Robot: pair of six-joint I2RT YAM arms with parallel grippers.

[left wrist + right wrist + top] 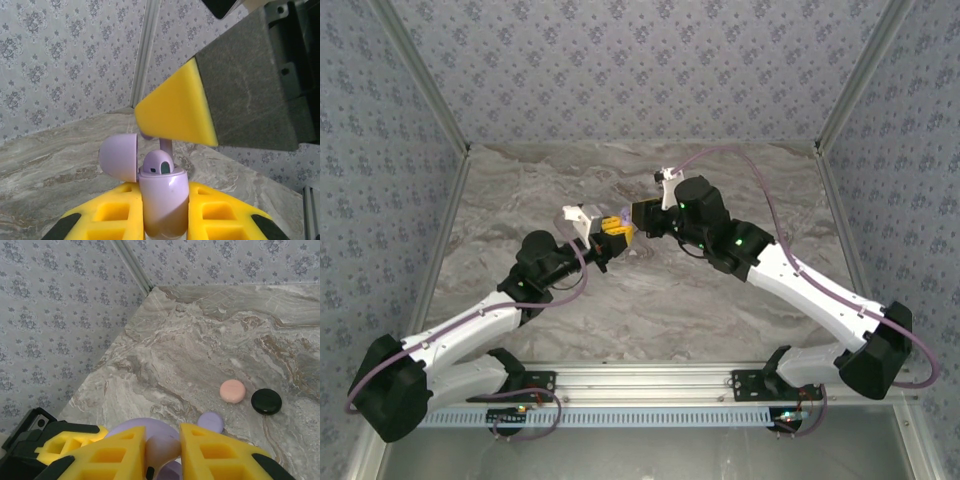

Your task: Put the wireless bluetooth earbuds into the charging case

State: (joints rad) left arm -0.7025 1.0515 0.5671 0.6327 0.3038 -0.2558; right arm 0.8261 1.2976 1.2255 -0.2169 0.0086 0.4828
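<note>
Beyond right jaws, pink disc (232,391), black disc (266,401)

Overhead plus two wrist close-ups
Top looks down from the near edge; both wrist views closely share the charging case (162,200).

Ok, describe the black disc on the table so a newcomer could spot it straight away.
In the right wrist view, on the marble table just beyond the right gripper, three round flat discs lie close together. The black disc is the rightmost, beside the pink disc, with the lavender disc lower left. It alone is dark and glossy.
</note>
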